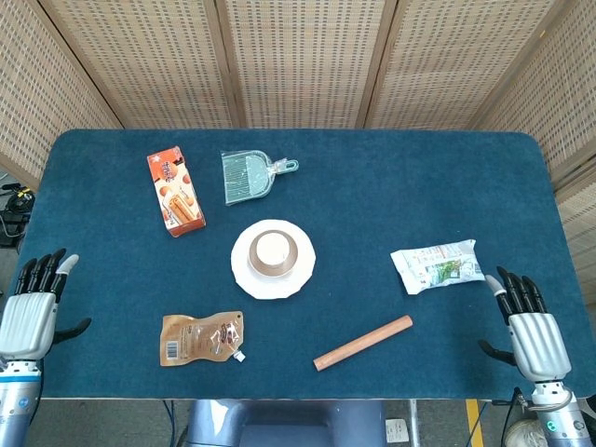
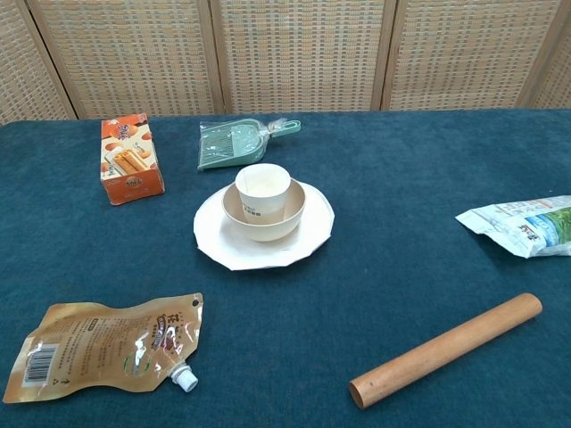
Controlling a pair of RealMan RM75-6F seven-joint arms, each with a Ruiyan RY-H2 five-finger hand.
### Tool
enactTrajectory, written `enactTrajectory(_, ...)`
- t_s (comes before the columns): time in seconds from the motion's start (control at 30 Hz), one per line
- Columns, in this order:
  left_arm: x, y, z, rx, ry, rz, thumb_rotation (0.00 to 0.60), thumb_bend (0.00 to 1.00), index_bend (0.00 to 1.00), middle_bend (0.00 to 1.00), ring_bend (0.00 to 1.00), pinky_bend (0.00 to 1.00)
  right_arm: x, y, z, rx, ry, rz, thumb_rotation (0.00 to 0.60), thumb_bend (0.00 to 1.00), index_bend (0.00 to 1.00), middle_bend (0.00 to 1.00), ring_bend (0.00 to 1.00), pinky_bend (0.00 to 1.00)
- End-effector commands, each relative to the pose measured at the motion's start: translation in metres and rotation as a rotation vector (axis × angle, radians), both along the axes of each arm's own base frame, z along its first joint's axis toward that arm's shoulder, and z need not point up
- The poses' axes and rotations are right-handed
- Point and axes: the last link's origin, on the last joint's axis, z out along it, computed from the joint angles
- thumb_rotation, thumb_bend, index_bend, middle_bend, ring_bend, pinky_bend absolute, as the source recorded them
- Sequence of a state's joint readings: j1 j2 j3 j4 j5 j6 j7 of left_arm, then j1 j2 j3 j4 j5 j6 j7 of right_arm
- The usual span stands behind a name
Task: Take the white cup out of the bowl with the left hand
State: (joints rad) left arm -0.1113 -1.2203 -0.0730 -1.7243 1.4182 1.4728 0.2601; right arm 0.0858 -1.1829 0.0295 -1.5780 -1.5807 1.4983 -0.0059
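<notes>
A white cup [image 1: 272,249] [image 2: 261,192] stands upright inside a beige bowl [image 1: 273,265] [image 2: 264,225], and the bowl sits on a white plate [image 1: 244,277] [image 2: 214,243] near the table's middle. My left hand [image 1: 33,307] hovers at the table's near left edge, fingers spread and holding nothing, far from the cup. At the near right edge my right hand [image 1: 529,327] is likewise spread and empty. Neither hand shows in the chest view.
An orange snack box [image 1: 174,192] and a green dustpan [image 1: 248,176] lie behind the plate. A brown spouted pouch [image 1: 201,338] lies front left, a wooden rolling pin [image 1: 362,343] front right, a white-green packet [image 1: 435,265] at the right.
</notes>
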Motion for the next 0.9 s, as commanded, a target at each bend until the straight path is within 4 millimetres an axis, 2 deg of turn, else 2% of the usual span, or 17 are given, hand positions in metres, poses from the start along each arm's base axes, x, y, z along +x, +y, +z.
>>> enactTrajectory(0.03, 0.008, 0.008, -0.005, -0.022, 0.029, -0.021, 0.600, 0.06, 0.07, 0.00, 0.00, 0.00, -0.002, -0.002, 0.003, -0.009, -0.008, -0.006, 0.600, 0.13, 0.00, 0.00, 0.00, 0.00)
enactTrajectory(0.13, 0.022, 0.020, -0.007, -0.038, 0.035, -0.049, 0.600, 0.07, 0.07, 0.00, 0.00, 0.00, -0.006, -0.005, 0.005, -0.013, -0.018, -0.023, 0.600, 0.13, 0.00, 0.00, 0.00, 0.00)
enactTrajectory(0.2, 0.043, 0.039, -0.009, -0.056, 0.036, -0.100, 0.600, 0.08, 0.07, 0.00, 0.00, 0.00, -0.009, -0.008, 0.008, -0.019, -0.030, -0.039, 0.600, 0.13, 0.00, 0.00, 0.00, 0.00)
enactTrajectory(0.37, 0.090, 0.072, -0.017, -0.109, 0.049, -0.177, 0.600, 0.22, 0.08, 0.00, 0.00, 0.00, -0.015, -0.011, 0.011, -0.017, -0.052, -0.057, 0.600, 0.13, 0.00, 0.00, 0.00, 0.00)
enactTrajectory(0.43, 0.115, 0.087, -0.028, -0.161, 0.050, -0.217, 0.600, 0.23, 0.08, 0.00, 0.00, 0.00, -0.017, -0.012, 0.015, -0.023, -0.066, -0.064, 0.600, 0.13, 0.00, 0.00, 0.00, 0.00)
enactTrajectory(0.73, 0.174, 0.125, -0.078, -0.339, 0.090, -0.233, 0.600, 0.23, 0.17, 0.00, 0.00, 0.00, -0.023, -0.017, 0.021, -0.031, -0.090, -0.082, 0.600, 0.13, 0.00, 0.00, 0.00, 0.00)
enactTrajectory(0.9, 0.205, 0.140, -0.110, -0.399, 0.114, -0.232, 0.600, 0.20, 0.15, 0.00, 0.00, 0.00, -0.025, -0.018, 0.023, -0.040, -0.113, -0.082, 0.600, 0.13, 0.00, 0.00, 0.00, 0.00)
